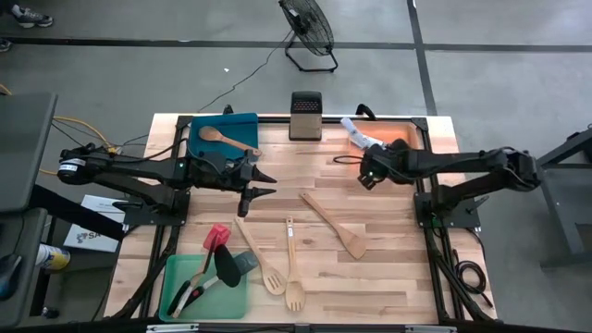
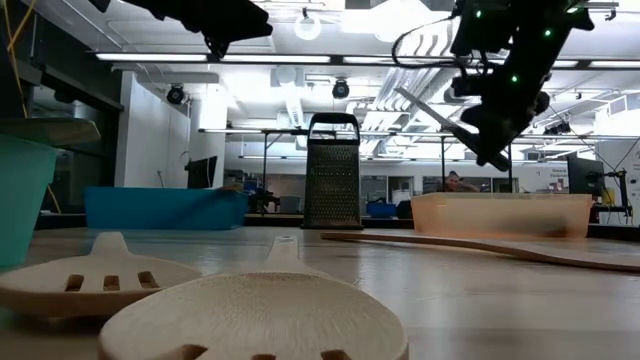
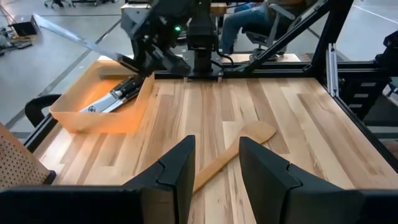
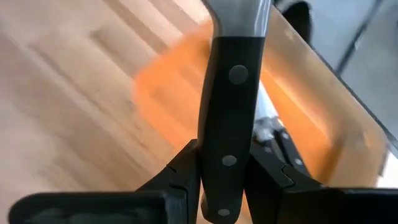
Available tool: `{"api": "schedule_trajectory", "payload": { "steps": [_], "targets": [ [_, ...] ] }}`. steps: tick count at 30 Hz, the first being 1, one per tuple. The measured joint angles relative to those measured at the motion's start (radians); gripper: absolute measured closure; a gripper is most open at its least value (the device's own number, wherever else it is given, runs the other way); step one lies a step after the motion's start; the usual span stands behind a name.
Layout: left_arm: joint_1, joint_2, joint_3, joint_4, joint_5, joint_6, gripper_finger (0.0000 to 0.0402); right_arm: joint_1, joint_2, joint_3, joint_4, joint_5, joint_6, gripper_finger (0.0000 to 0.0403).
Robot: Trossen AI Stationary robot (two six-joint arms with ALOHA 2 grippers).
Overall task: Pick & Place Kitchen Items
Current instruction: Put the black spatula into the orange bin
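Bare worktop (image 1: pixel 388 268) lay open front-right. Wooden spatula (image 1: pixel 335 225) crossed the centre; slotted spoons (image 1: pixel 277 264) blocked front-centre. Grater (image 1: pixel 305 116) stood upright at the back edge, between blue tray (image 1: pixel 242 125) and orange tray (image 1: pixel 416 129).

Behind your table the floor (image 1: pixel 481 83) was grey concrete w/ dark seam lines. A black pedestal fan (image 1: pixel 308 28) stood at 12 o'clock. Ceiling strip lights (image 2: pixel 330 58) were lit; a seated person (image 3: pixel 249 25) was in bkgd.

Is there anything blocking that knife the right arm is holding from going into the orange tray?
Nothing visible. The right gripper holds the knife by its black handle above the orange tray, whose top is open; another knife already lies inside.
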Motion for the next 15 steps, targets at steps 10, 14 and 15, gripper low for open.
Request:
{"api": "schedule_trajectory", "payload": {
  "steps": [10, 14, 15],
  "targets": [
    [0.0, 0.0, 0.0, -0.006, 0.0, 0.0, 0.0278, -0.15, 0.061, 0.0, -0.145, -0.002, 0.002, 0.0319],
    [0.0, 0.0, 0.0, -0.023, 0.0, -0.004, 0.0278, -0.197, 0.108, 0.0, -0.175, -0.002, -0.02, 0.0319],
    [0.0, 0.0, 0.0, -0.029, 0.0, -0.012, 0.0278, -0.206, 0.123, 0.0, -0.179, -0.002, -0.034, 0.0319]
  ]
}}
